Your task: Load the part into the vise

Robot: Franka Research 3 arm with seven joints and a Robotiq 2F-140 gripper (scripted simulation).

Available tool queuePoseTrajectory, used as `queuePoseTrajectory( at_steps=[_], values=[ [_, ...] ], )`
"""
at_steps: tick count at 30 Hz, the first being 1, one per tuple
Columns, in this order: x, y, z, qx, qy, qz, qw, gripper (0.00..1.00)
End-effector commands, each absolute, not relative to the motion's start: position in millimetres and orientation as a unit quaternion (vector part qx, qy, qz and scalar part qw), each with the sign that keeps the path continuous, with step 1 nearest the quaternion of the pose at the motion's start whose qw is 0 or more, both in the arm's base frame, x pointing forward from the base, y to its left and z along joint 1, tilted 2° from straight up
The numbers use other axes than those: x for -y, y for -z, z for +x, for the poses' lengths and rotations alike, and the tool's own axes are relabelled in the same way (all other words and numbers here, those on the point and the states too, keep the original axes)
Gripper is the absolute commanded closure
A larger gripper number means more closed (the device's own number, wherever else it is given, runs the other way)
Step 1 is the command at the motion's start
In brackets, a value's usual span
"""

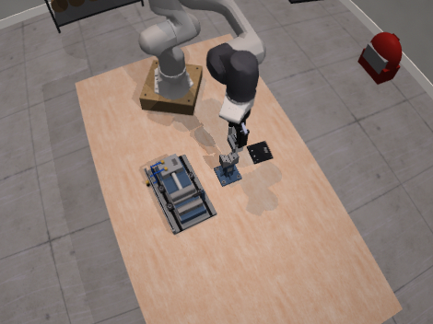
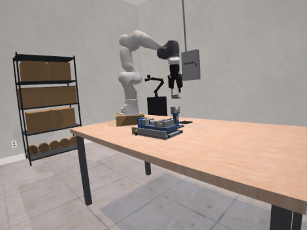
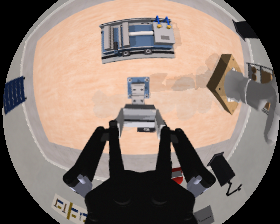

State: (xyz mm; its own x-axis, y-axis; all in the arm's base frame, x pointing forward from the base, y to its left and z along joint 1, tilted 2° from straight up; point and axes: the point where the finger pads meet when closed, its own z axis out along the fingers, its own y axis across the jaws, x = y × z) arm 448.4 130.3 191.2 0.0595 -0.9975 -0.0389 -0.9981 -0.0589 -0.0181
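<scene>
My gripper (image 2: 176,95) is shut on the part (image 3: 139,116), a small grey block, and holds it in the air well above the table. In the wrist view the part sits between my two dark fingers. The V-block (image 1: 228,167), grey on a blue base, stands right below and just ahead of the part; it also shows in the wrist view (image 3: 138,88) and in the exterior view (image 2: 175,114). The vise (image 1: 181,191) with its blue body and open jaws lies to the left of the V-block. The dark infeed plate (image 1: 260,153) lies bare on the table beside my gripper. I cannot tell which way the part's slot faces.
The arm's base sits on a wooden block (image 1: 171,88) at the table's far end. A shelf with boxes (image 2: 46,105) stands off the table to the left. A red object (image 1: 381,57) sits on the floor to the right.
</scene>
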Motion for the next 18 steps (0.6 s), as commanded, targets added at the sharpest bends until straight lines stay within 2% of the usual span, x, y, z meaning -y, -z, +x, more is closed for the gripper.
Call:
queuePoseTrajectory(
  at_steps=[1, 18],
  values=[
    [-121.4, -191.8, 450.8, -0.668, -0.006, -0.743, 0.021, 1.00],
    [-107.2, -191.2, 453.3, -0.666, -0.006, -0.746, 0.021, 1.00]
  ],
)
